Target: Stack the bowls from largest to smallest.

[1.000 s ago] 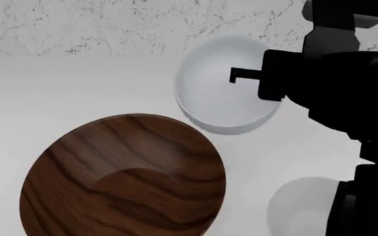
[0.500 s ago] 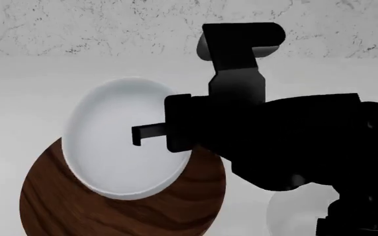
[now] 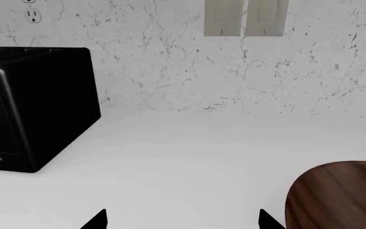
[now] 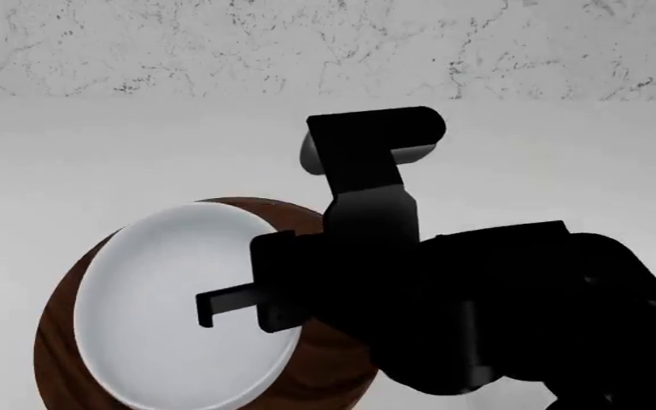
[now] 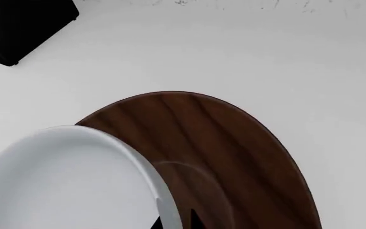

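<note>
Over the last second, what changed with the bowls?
The right claw carried the white bowl from the back of the counter leftward and toward the robot; it now hangs tilted over the wooden bowl, rim pinched, not yet set down. The wooden bowl stayed put. The arm now hides the smaller white bowl seen earlier at lower right.
</note>
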